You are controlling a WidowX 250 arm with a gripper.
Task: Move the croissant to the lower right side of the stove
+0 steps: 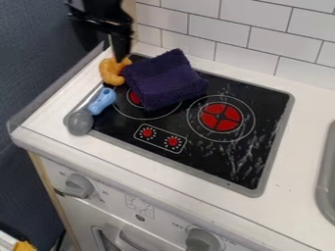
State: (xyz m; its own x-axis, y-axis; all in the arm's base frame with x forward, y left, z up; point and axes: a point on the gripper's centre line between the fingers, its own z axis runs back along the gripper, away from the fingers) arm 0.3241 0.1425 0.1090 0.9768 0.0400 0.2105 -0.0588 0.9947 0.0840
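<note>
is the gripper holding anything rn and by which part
It can't be told: the gripper is at the upper end of the croissant, but a grip isn't clear.

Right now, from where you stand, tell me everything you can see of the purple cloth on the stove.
The cloth is deep purple, with a fuzzy, towel-like surface. It looks folded into a rough, slanted block with soft creases. It lies toward the back left of the stove, partly covering the left burner. Its left edge meets or nearly meets the croissant; I can't tell which.
</note>
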